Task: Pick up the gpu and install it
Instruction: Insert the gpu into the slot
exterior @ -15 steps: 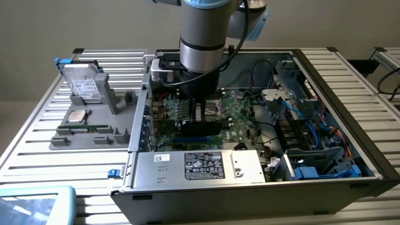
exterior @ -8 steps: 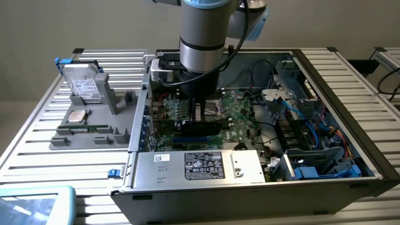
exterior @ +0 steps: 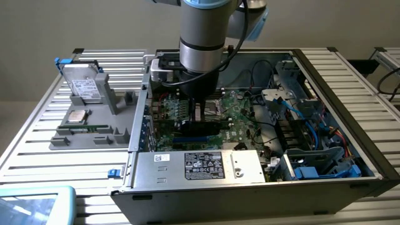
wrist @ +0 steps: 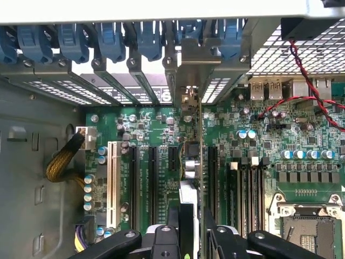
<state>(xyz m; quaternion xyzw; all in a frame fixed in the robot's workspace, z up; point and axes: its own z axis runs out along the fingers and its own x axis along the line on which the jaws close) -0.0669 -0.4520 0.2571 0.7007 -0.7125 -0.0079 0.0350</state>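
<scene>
At the exterior view's left, a hard drive (exterior: pixel 84 87) carries a white label, unreadable. Mid-case, the gripper (wrist: pixel 190 218) clamps the gpu (exterior: pixel 201 123) upright over the motherboard (wrist: pixel 151 129) slots, cables (exterior: pixel 265 98) crowding beyond.

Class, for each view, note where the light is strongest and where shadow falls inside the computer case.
Exterior view: even light on the slatted table; the arm shades the motherboard beneath it. Wrist view: the case rim is washed out white, the gripper holding the gpu sits dark.
</scene>
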